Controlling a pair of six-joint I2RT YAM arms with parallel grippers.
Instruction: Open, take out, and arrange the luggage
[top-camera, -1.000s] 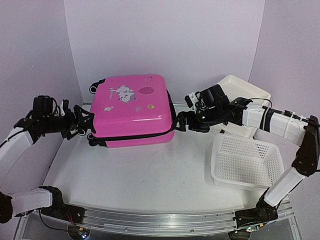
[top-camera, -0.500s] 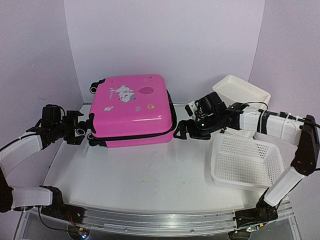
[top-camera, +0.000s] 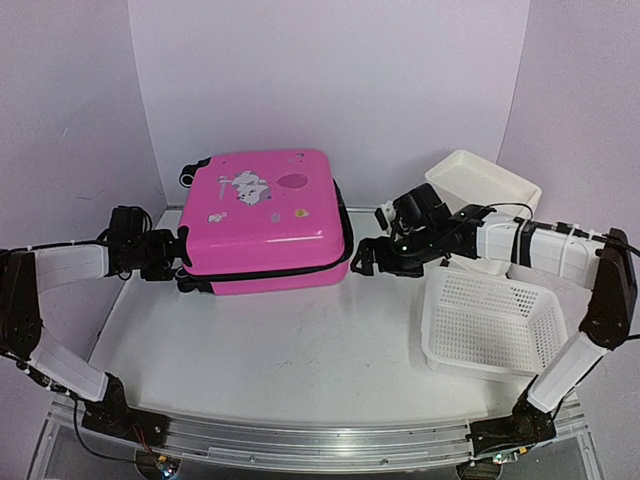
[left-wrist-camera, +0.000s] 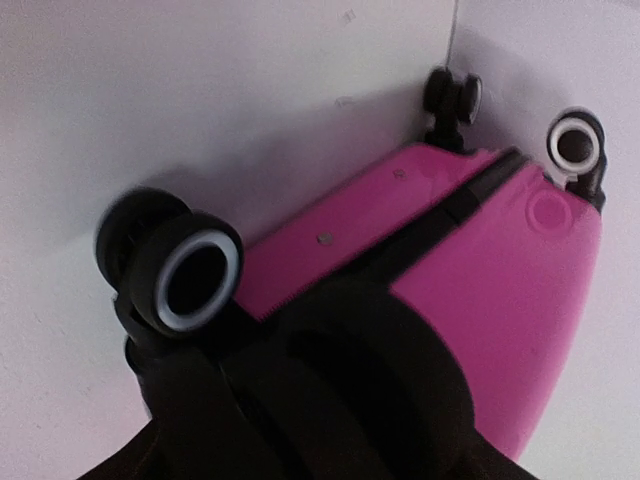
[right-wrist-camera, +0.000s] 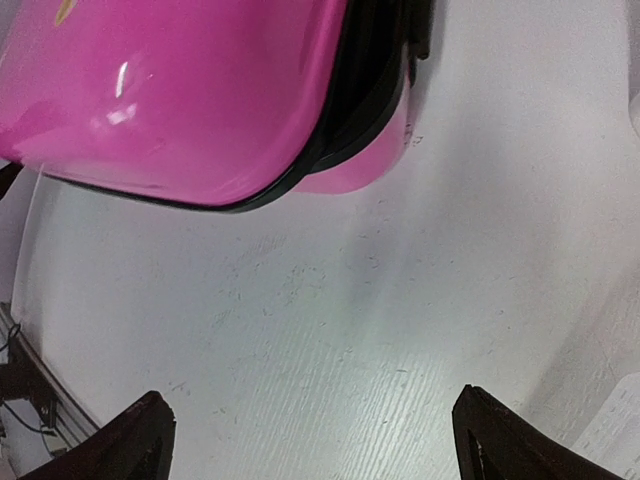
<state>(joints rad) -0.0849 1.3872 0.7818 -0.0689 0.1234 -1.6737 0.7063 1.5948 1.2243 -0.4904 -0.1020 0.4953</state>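
Note:
The luggage (top-camera: 265, 215) is a hot-pink hard-shell suitcase lying flat and closed at the back of the table, white cartoon print up. My left gripper (top-camera: 166, 256) is pressed against its left end, by the black wheels. In the left wrist view the pink shell (left-wrist-camera: 500, 270) and a white-ringed wheel (left-wrist-camera: 197, 275) show. A big black wheel (left-wrist-camera: 350, 385) fills the space where my jaws are, so the fingers are hidden. My right gripper (top-camera: 366, 256) hovers open just off the case's right front corner (right-wrist-camera: 350, 150), with its fingertips (right-wrist-camera: 150, 440) wide apart over bare table.
A white mesh basket (top-camera: 492, 325) sits at the right front. A white plastic drawer stack (top-camera: 482, 180) stands behind my right arm. White walls close in the back and both sides. The table's front edge carries a metal rail (top-camera: 300, 440).
My left arm has come down until its gripper meets the suitcase's wheel end. The right gripper has sunk slightly beside the case and stays open.

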